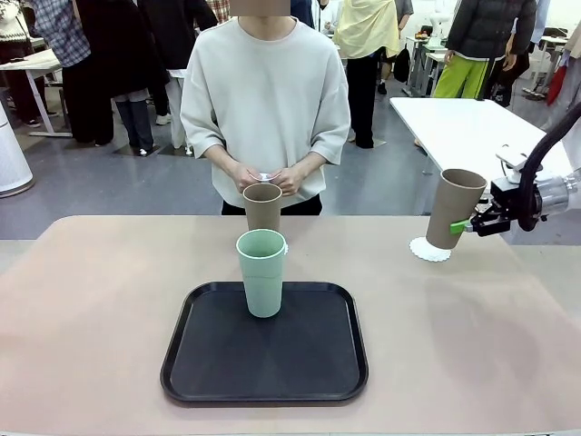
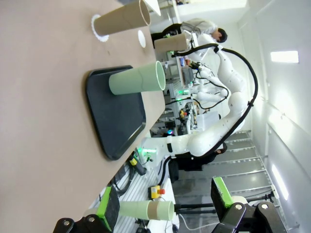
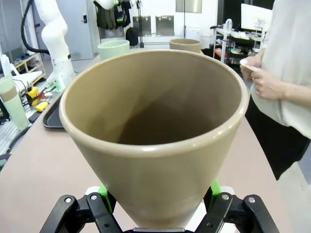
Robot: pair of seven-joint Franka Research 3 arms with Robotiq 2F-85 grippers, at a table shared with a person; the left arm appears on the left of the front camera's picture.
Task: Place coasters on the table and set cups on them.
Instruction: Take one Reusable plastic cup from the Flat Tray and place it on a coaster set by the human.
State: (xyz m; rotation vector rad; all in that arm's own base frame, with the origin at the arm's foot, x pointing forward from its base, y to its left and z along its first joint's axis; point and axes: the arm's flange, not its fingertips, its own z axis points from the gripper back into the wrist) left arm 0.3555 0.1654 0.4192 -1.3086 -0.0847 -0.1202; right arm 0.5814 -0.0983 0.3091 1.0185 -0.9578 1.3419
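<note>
The right fingers [image 1: 461, 227] clamp a tilted brown-tan tumbler [image 1: 454, 207] at a white scalloped coaster [image 1: 429, 250] on the beige table [image 1: 91, 318], the left fingers [image 2: 109, 208] stand apart, and the mint-green tumbler [image 1: 261, 272] waits on the black tray [image 1: 182, 363].

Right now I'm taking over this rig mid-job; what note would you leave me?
Left gripper open, empty.
Right gripper shut on a brown cup, tilted just above a coaster.
Second brown cup stands on another coaster before the person.
Mint cup is on the tray.
Person's hands hold a small white disc, likely the third coaster.
Done: one cup set.
Left: lower this cup, lay the last coaster, place the mint cup.
</note>
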